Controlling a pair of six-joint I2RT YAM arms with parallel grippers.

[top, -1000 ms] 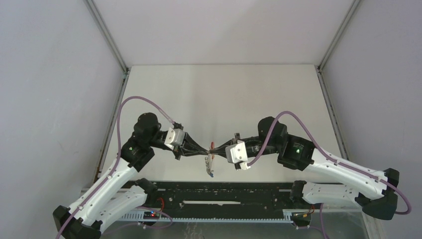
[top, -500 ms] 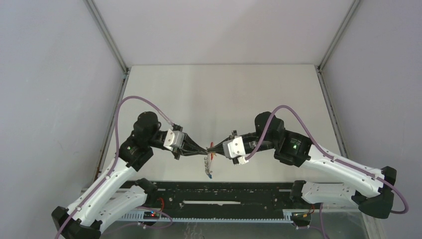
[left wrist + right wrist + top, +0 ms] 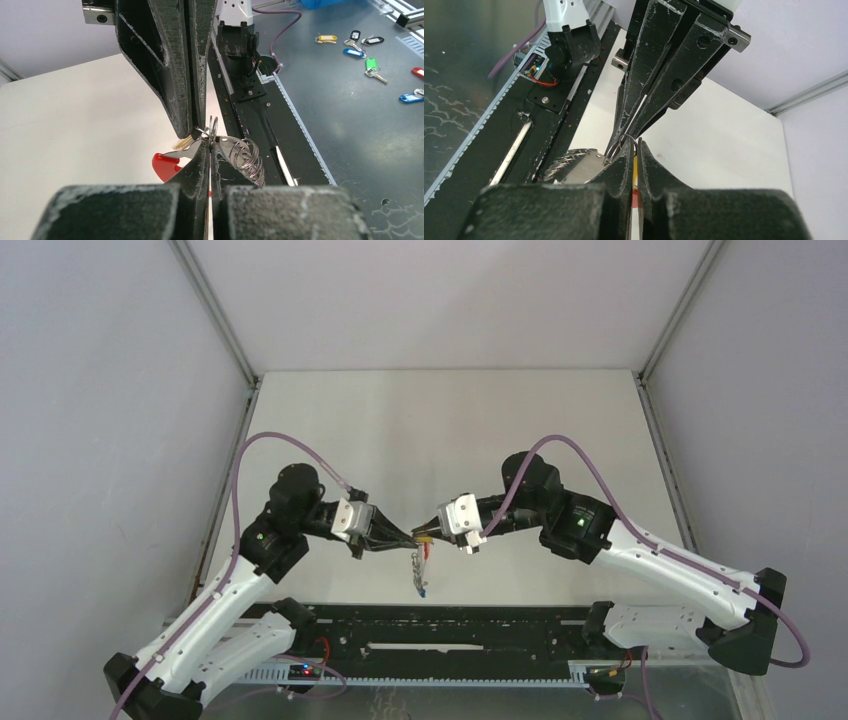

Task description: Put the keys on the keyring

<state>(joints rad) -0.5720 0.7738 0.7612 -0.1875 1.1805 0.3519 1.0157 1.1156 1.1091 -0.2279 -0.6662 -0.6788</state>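
Note:
My two grippers meet tip to tip above the near middle of the white table point(image 3: 450, 430). My left gripper point(image 3: 411, 536) is shut on the thin wire ring of the keyring point(image 3: 214, 131). The red tag point(image 3: 165, 165) and a grey metal plate with coiled rings point(image 3: 245, 157) hang beside its fingers. My right gripper point(image 3: 429, 532) is shut on the yellow-orange key point(image 3: 636, 167), whose tip touches the wire ring point(image 3: 629, 138). In the top view the metal cluster point(image 3: 417, 565) and the blue key point(image 3: 425, 590) dangle below the grippers.
A black slotted rail point(image 3: 450, 625) runs along the table's near edge, just below the hanging cluster. Grey enclosure walls stand left, right and behind. Several spare coloured key tags point(image 3: 360, 45) lie on the dark floor beyond the rail.
My right arm has swung left and its wrist has turned, shifting its fingertips slightly toward the back, still close against the left gripper's. The left gripper and the hanging keyring have hardly moved.

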